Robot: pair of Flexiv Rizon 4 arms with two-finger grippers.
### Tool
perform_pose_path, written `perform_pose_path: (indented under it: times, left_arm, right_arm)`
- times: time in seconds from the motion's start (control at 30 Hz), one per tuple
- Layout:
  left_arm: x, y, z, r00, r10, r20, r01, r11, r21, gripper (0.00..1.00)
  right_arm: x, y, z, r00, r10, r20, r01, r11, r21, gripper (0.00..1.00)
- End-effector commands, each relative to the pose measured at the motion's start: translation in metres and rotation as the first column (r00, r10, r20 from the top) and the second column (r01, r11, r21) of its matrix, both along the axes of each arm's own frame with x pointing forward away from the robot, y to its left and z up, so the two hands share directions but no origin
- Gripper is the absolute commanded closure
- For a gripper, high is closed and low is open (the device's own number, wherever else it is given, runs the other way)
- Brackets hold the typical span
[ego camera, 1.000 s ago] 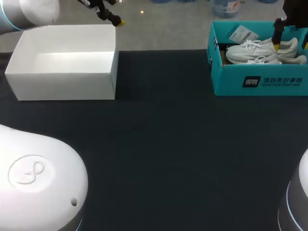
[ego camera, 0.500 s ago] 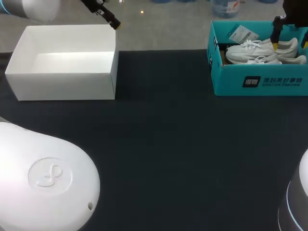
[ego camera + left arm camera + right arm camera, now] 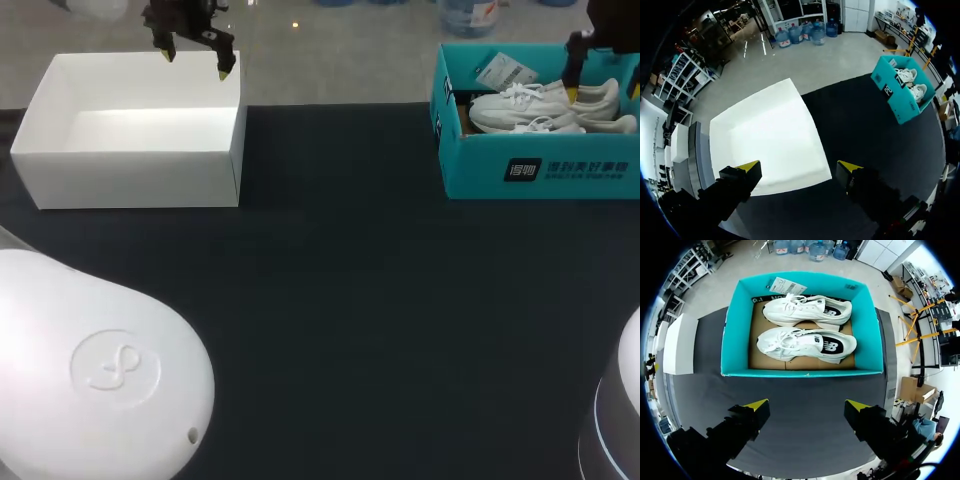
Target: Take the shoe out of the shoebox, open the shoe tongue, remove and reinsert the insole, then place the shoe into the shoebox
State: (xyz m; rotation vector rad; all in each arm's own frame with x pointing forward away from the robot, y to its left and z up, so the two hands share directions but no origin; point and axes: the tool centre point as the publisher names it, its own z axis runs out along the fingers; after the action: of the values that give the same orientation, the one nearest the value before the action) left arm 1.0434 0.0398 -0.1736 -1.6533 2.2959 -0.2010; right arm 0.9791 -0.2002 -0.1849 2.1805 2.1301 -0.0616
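Dark table (image 3: 340,320) with a white box (image 3: 130,130) at ten o'clock and the teal shoebox (image 3: 535,165) at two o'clock. Two white shoes (image 3: 807,342) sit upright inside the shoebox, as fits either before removal or after return. The right gripper (image 3: 807,407) hangs over the shoebox, fingers spread and holding nothing, well placed to descend. The left gripper (image 3: 795,167), likewise spread and holding nothing, hovers above the white box.

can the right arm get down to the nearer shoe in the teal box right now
Probably yes. The right tool is open and hangs above the teal shoebox, which has no lid on. The nearer shoe lies uncovered beside the other shoe, with nothing over it.
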Motion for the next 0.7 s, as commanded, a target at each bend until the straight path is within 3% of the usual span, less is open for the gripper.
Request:
perform_pose_path:
  times: [0.03, 0.37, 0.7]
  left_arm:
    - [-0.002, 0.003, 0.004, 0.995, 0.07, -0.065, -0.069, 0.997, 0.026, 0.0]
    - [-0.02, 0.035, -0.006, 0.99, 0.127, -0.063, -0.127, 0.992, 0.006, 0.0]
    - [-0.029, 0.055, -0.017, 0.973, 0.206, -0.101, -0.207, 0.978, -0.001, 0.0]
  right_arm:
    - [0.002, 0.002, 0.003, 1.0, 0.007, -0.001, -0.007, 1.0, -0.007, 0.0]
    - [-0.006, 0.007, -0.002, 1.0, 0.001, -0.029, -0.001, 1.0, -0.004, 0.0]
    - [-0.016, 0.005, 0.003, 0.999, 0.005, 0.032, -0.006, 0.999, 0.047, 0.0]
